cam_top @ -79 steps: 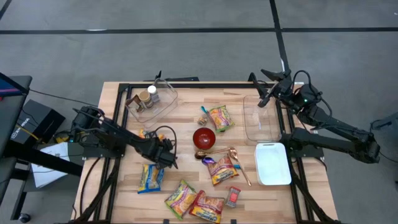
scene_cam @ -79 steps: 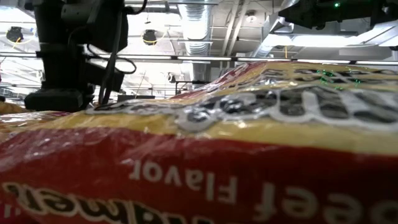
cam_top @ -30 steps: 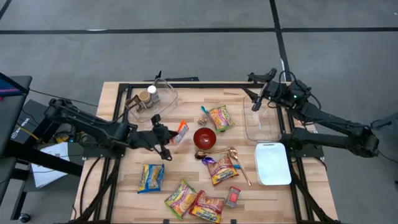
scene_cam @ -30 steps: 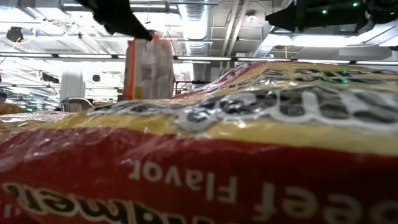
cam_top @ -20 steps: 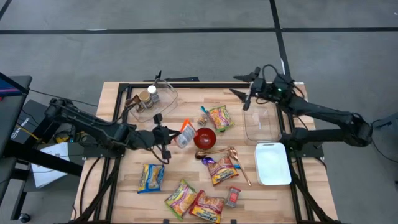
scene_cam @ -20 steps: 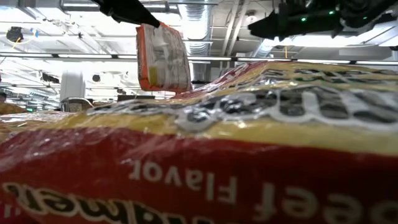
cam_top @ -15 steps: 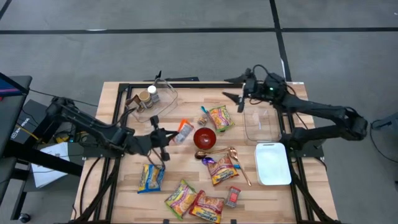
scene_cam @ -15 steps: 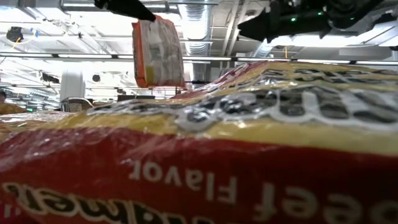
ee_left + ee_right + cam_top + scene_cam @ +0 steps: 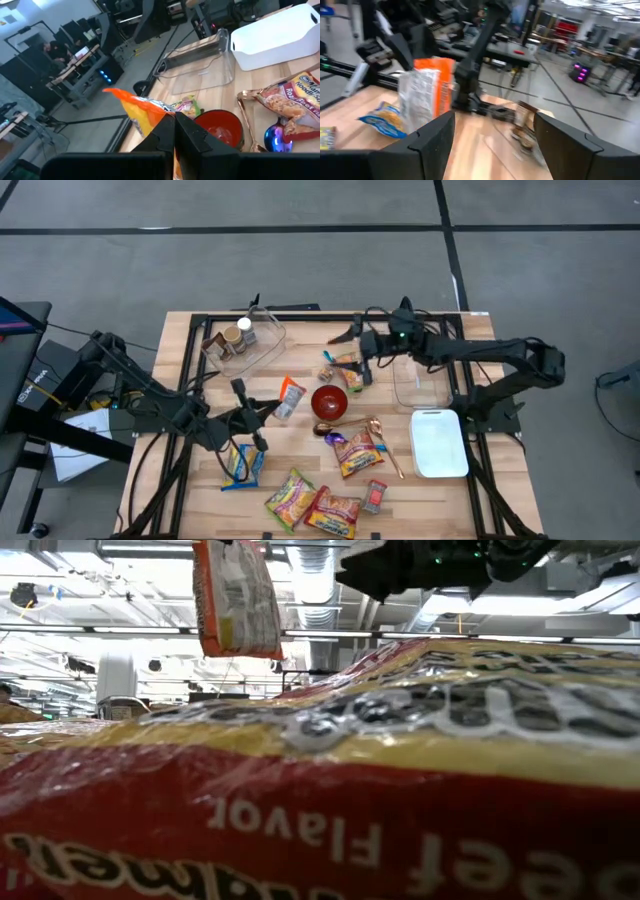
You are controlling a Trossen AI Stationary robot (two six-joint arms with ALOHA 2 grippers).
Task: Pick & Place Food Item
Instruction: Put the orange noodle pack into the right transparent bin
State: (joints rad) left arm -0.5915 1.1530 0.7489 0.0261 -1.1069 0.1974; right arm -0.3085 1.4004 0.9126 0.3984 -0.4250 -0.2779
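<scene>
An orange and white snack packet (image 9: 288, 397) hangs in the air left of the red bowl (image 9: 328, 402), with my left gripper (image 9: 264, 410) shut on it. It also shows high in the low view as the packet (image 9: 237, 600) and in the right wrist view as the packet (image 9: 427, 92). My right gripper (image 9: 352, 345) stands open over the table's far middle, above a noodle packet (image 9: 353, 370), with nothing between its fingers (image 9: 432, 135). My left gripper pinches the packet's edge between its two shut fingers (image 9: 186, 136), coming from the table's left. The packet is lifted clear of the table and hangs below the fingers, roughly upright (image 9: 237, 600).
Several noodle and snack packets (image 9: 300, 500) lie along the near edge; one fills the low view's foreground (image 9: 400, 770). A clear tub (image 9: 418, 370) and a white tray (image 9: 440, 442) stand at the right. Another clear tub with bottles (image 9: 243, 340) stands far left. A spoon (image 9: 380, 435) lies near the bowl.
My left gripper has risen with the packet, which it has picked up and which now hangs high in the low view. My right gripper has swung toward the table's left, from over the clear tub to over the noodle packet at the far middle, staying open.
</scene>
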